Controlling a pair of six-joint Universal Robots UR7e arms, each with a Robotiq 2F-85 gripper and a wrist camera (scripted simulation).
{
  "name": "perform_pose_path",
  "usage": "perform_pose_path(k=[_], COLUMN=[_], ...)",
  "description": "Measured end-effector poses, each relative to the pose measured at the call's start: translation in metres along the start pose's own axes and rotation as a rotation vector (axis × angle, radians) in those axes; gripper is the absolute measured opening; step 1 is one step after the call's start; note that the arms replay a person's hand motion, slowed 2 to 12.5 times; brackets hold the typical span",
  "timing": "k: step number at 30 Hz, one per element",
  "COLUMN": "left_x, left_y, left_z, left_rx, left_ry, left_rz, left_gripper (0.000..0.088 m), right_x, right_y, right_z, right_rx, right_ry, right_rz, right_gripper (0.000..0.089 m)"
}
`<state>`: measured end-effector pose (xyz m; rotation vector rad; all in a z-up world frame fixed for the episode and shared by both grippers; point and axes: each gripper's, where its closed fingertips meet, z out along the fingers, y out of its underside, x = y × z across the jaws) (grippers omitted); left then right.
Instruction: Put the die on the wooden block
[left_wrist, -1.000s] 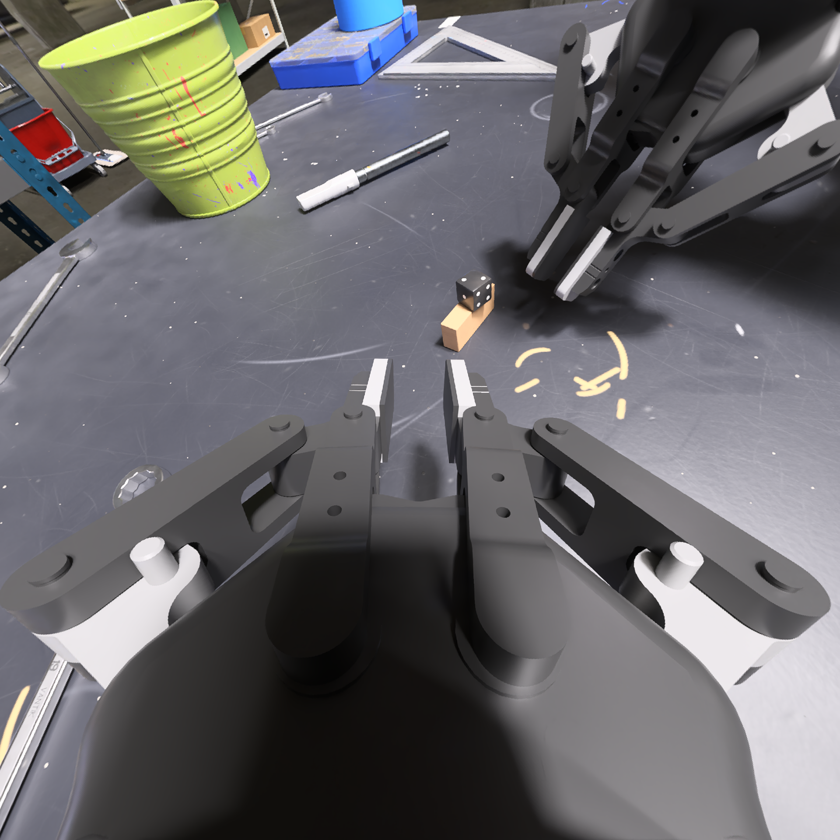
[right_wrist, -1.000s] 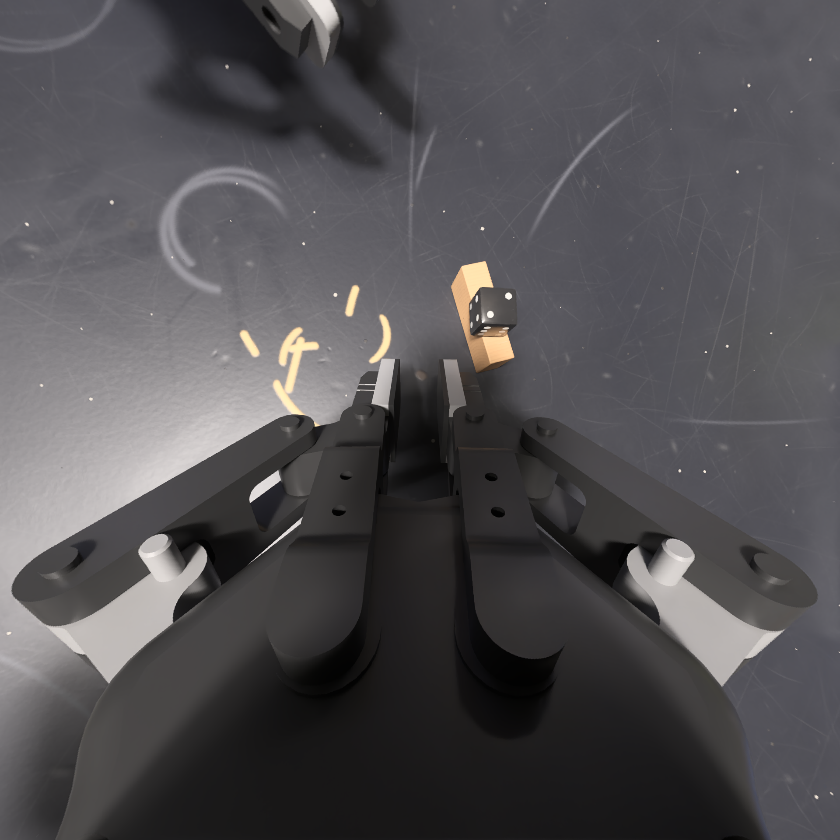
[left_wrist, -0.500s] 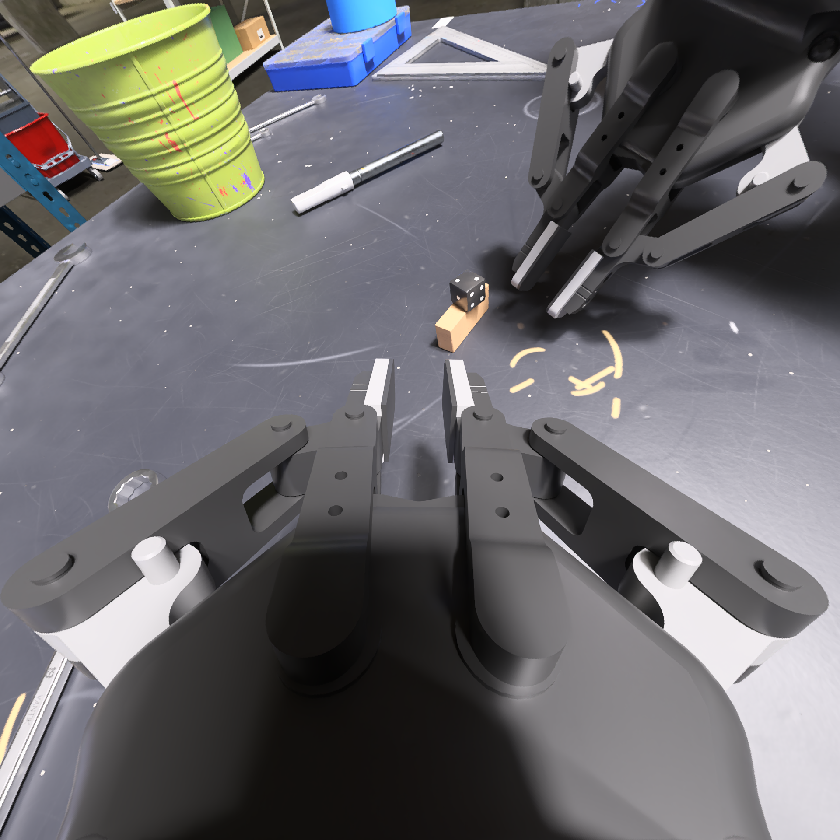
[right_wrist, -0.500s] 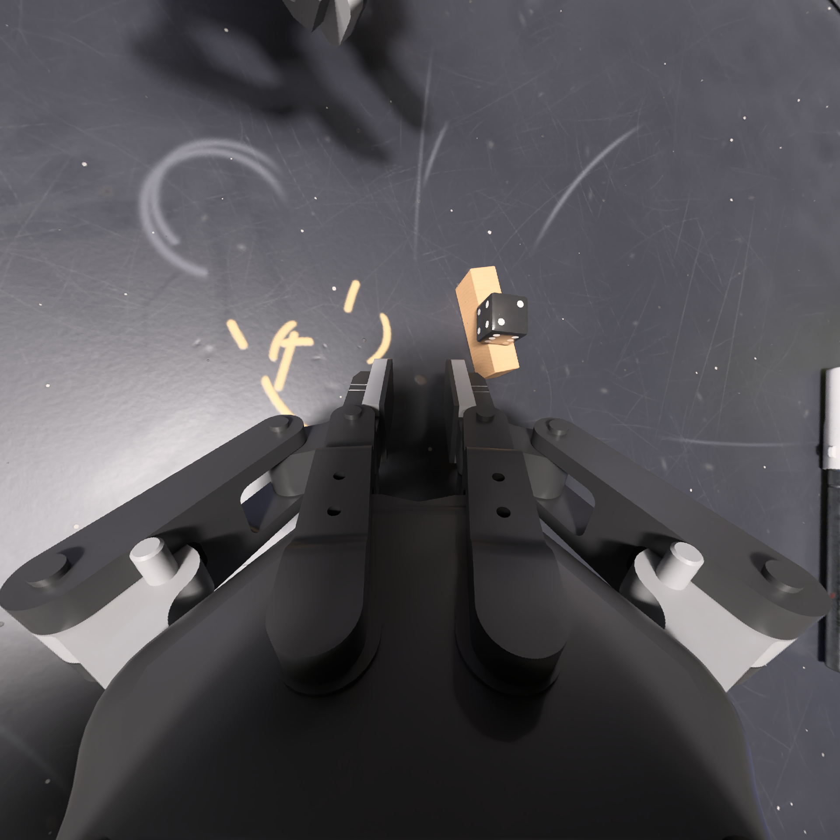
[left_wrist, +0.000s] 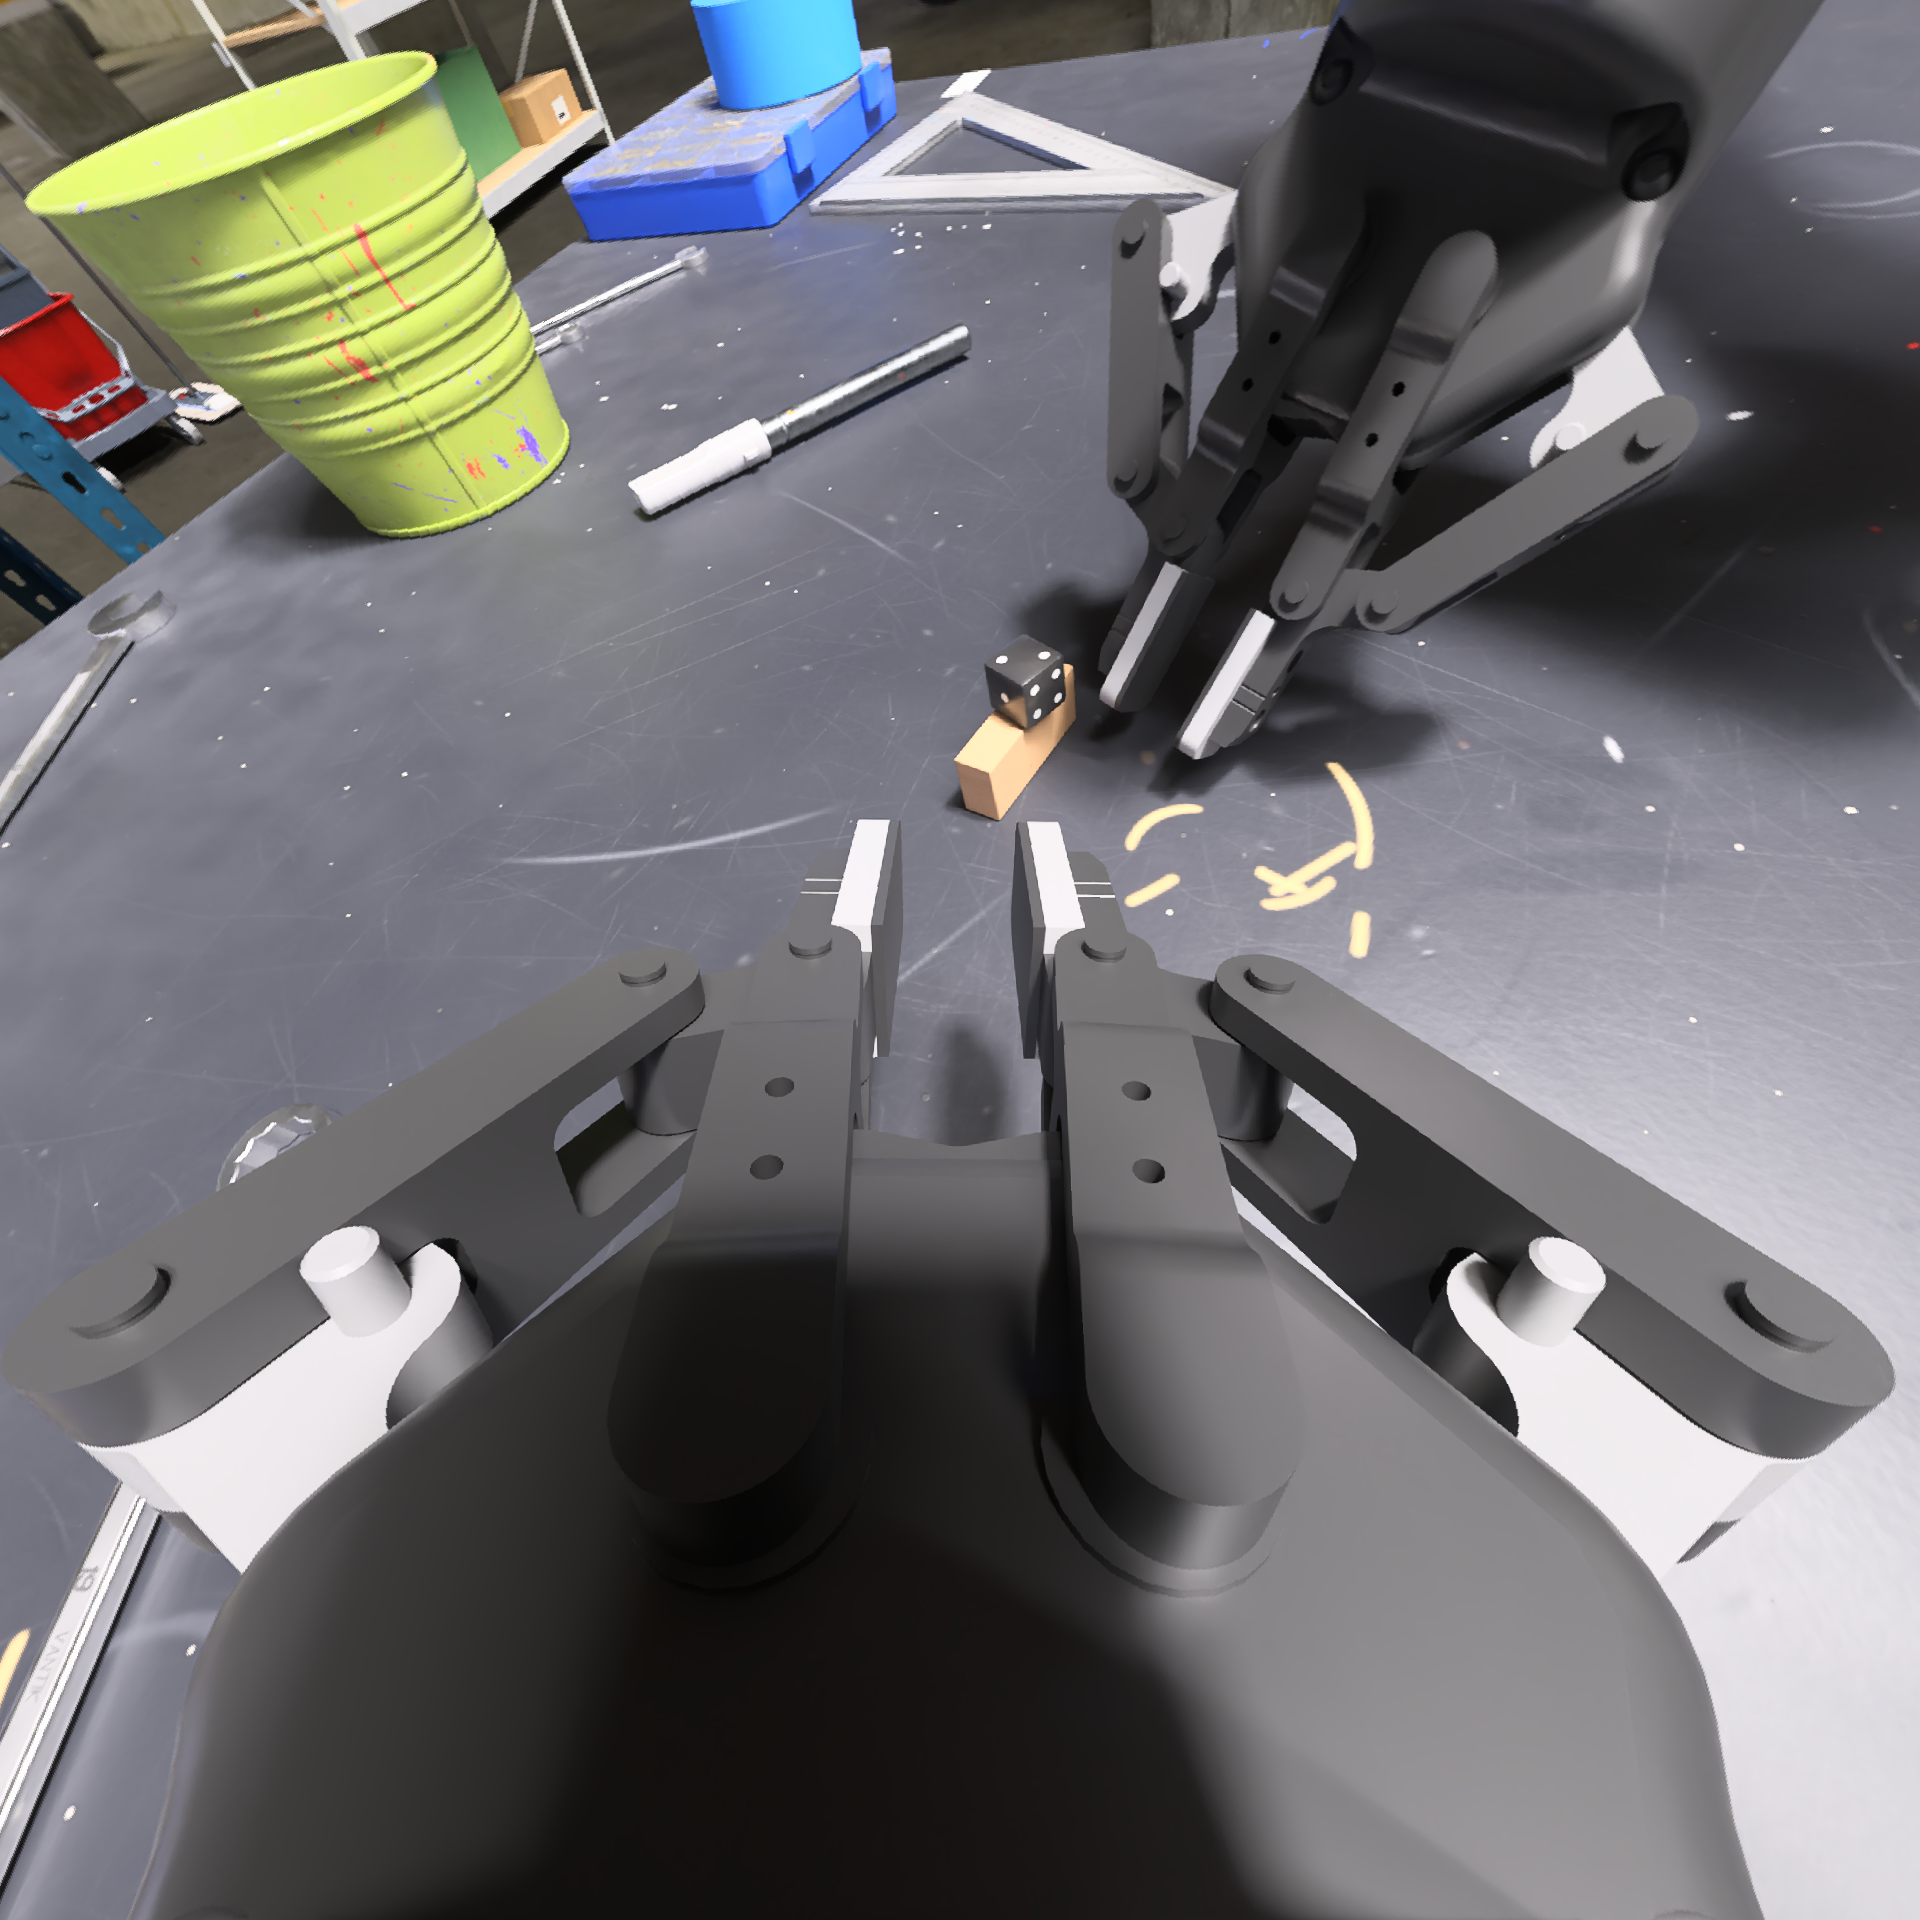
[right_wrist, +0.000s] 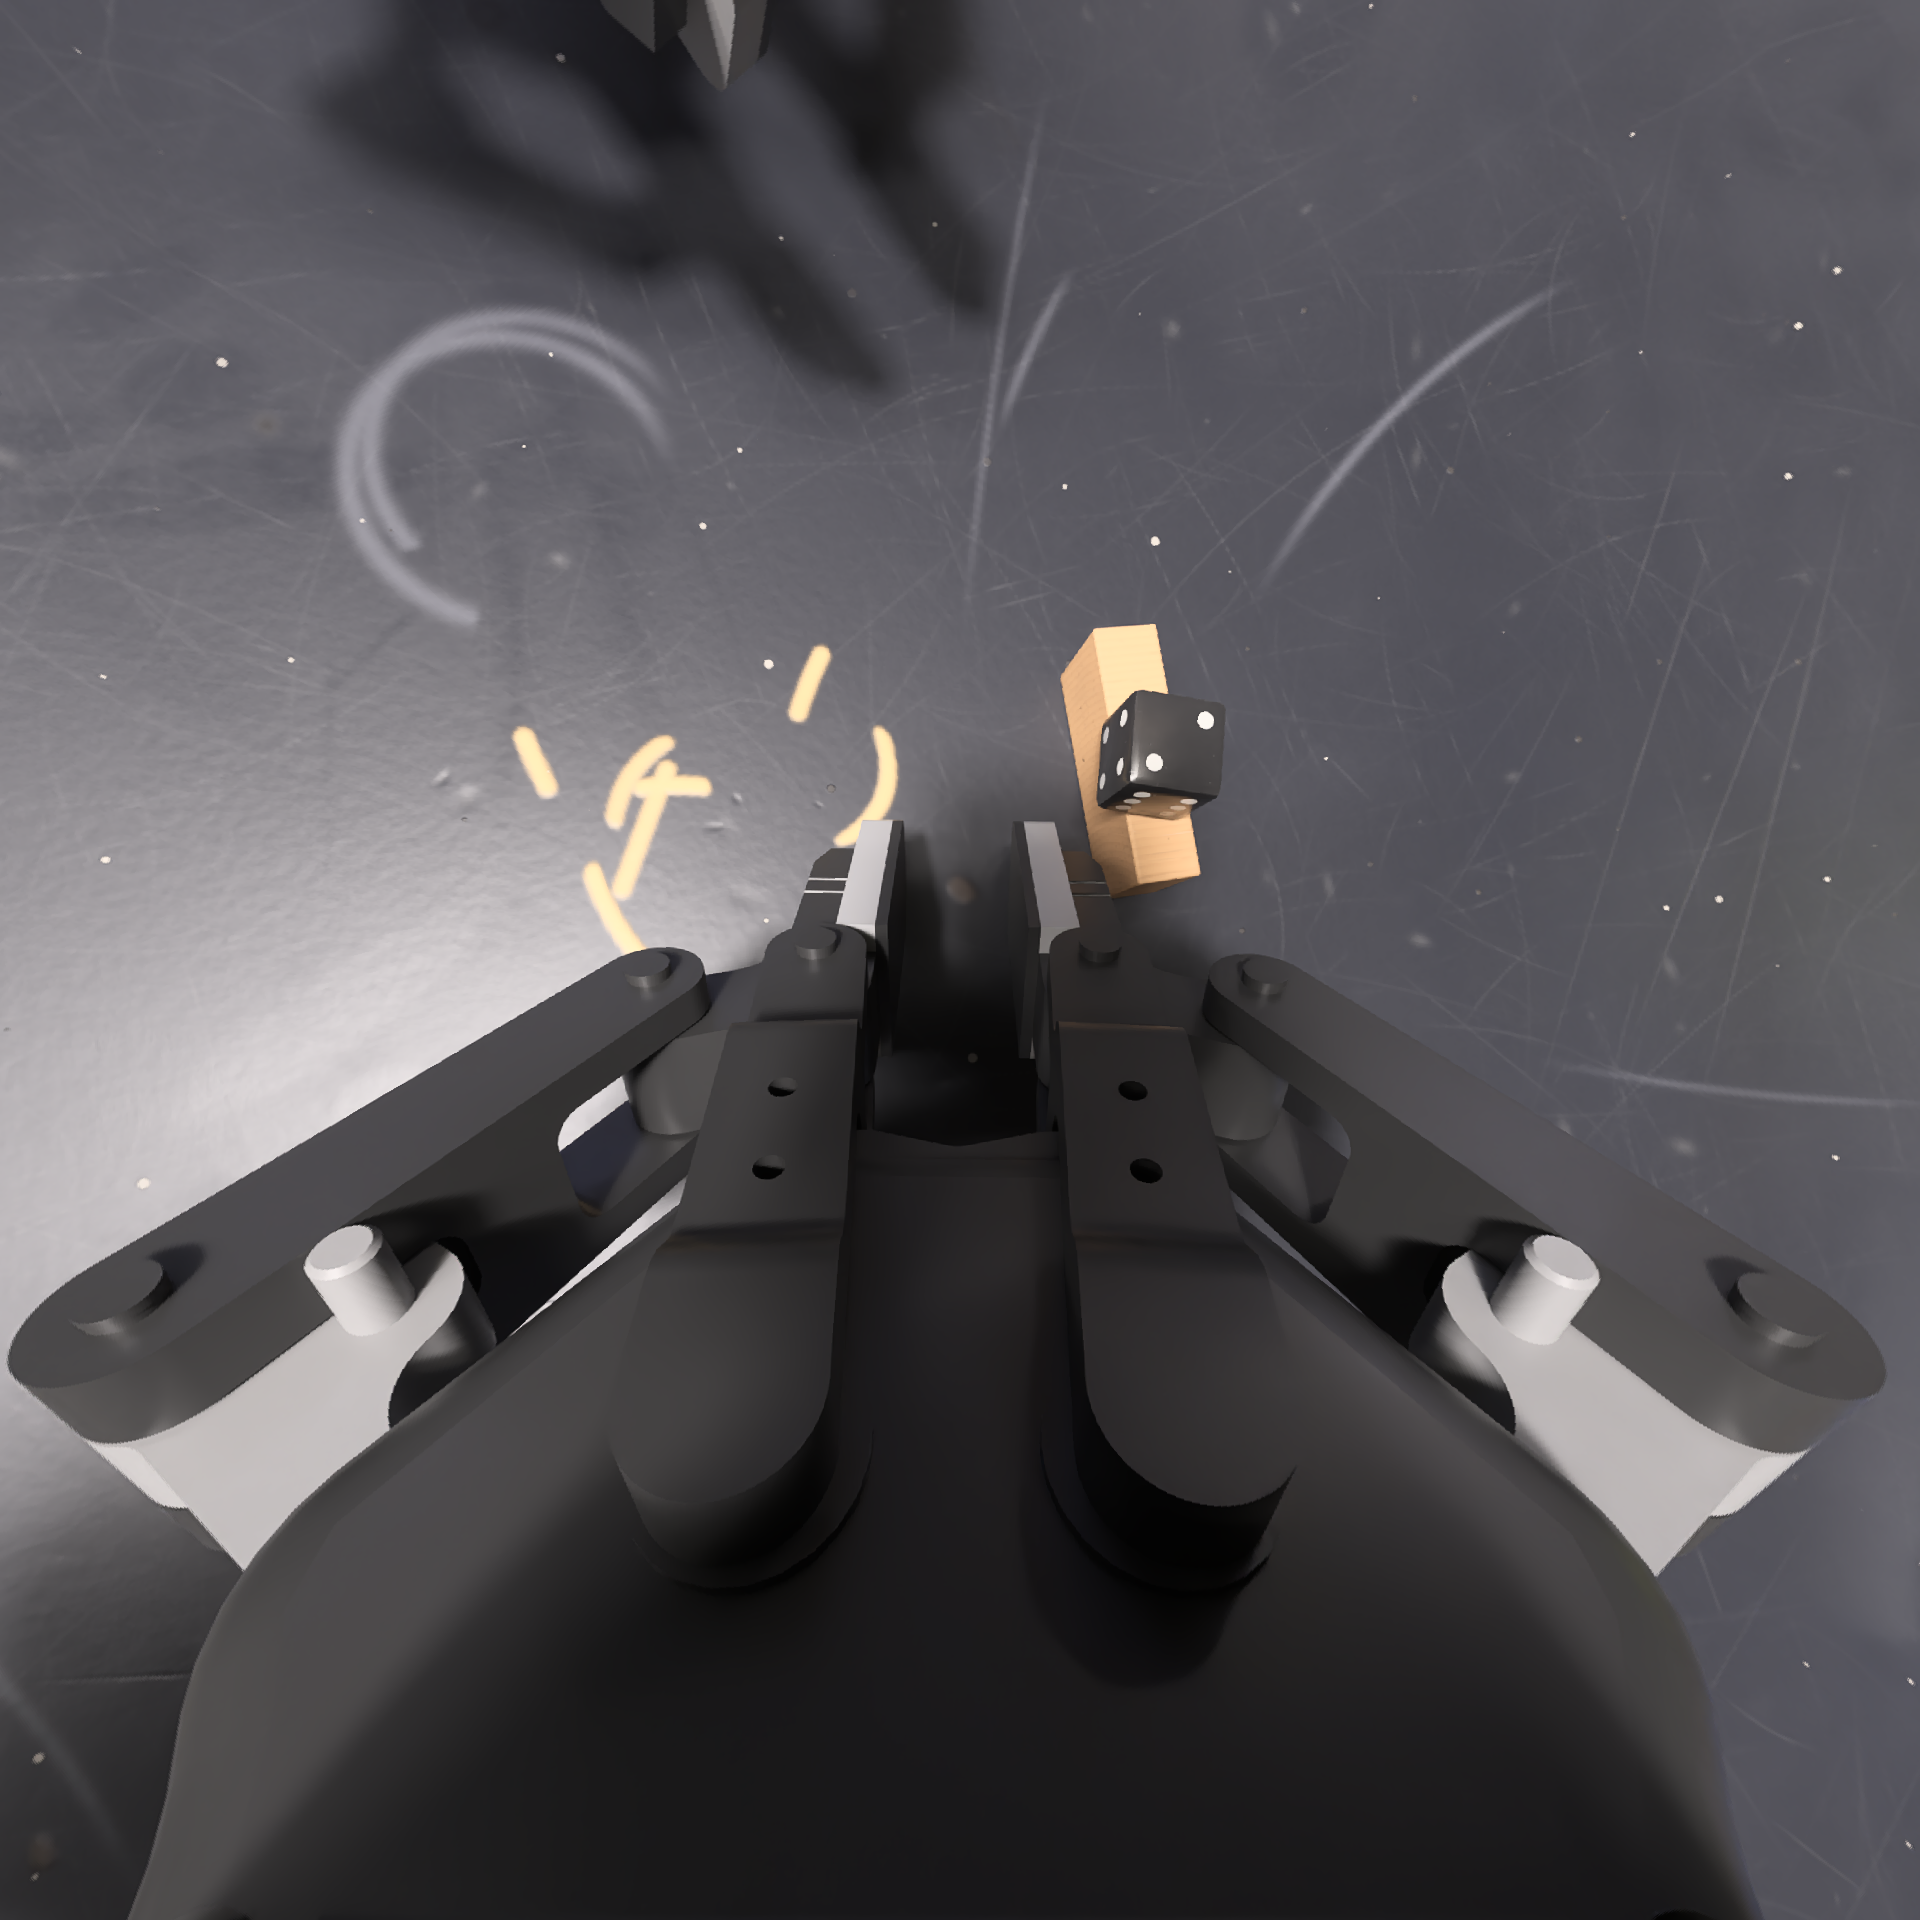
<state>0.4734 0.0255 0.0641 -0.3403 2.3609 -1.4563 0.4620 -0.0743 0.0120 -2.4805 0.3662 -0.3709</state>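
A black die (left_wrist: 1029, 681) with white pips rests on the far end of a small wooden block (left_wrist: 1003, 764) that lies on the dark table. In the right wrist view the die (right_wrist: 1158, 753) sits on the block (right_wrist: 1114, 670), overhanging its right side. My right gripper (left_wrist: 1174, 707) hangs tip-down just right of the die, apart from it; its jaws stand a narrow gap apart and empty (right_wrist: 958, 862). My left gripper (left_wrist: 956, 873) is low over the table just short of the block, jaws a narrow gap apart, empty.
A green bucket (left_wrist: 301, 301) stands at the back left. A white-handled metal tool (left_wrist: 790, 426), a wrench (left_wrist: 613, 301), a blue case (left_wrist: 727, 156) and a metal triangle (left_wrist: 997, 156) lie behind. Yellow marks (left_wrist: 1268, 852) are drawn right of the block.
The right gripper has swung more upright, and its tips have come closer to the die. The die stays on the block. The right gripper's jaws have opened slightly; the left's jaw gap has not changed.
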Motion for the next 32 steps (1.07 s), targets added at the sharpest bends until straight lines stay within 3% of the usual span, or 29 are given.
perform_pose_path(k=[9,20,32], left_x=[0.012,0.038,0.071], left_y=[-0.003,-0.017,-0.032], left_z=[-0.001,-0.002,-0.007], left_rx=[0.015,0.088,0.166], left_ry=[0.047,0.144,0.2], left_rz=[0.024,0.126,0.332], left_gripper=[0.0201,0.0232,0.0257], right_x=[-0.006,-0.04,-0.062], right_y=[-0.009,-0.042,-0.066], right_z=[-0.006,-0.026,-0.053], right_rx=[0.075,0.285,0.442], right_ry=[-0.088,-0.355,-0.611], right_rz=[0.052,0.196,0.346], right_gripper=[0.0169,0.0167,0.0168])
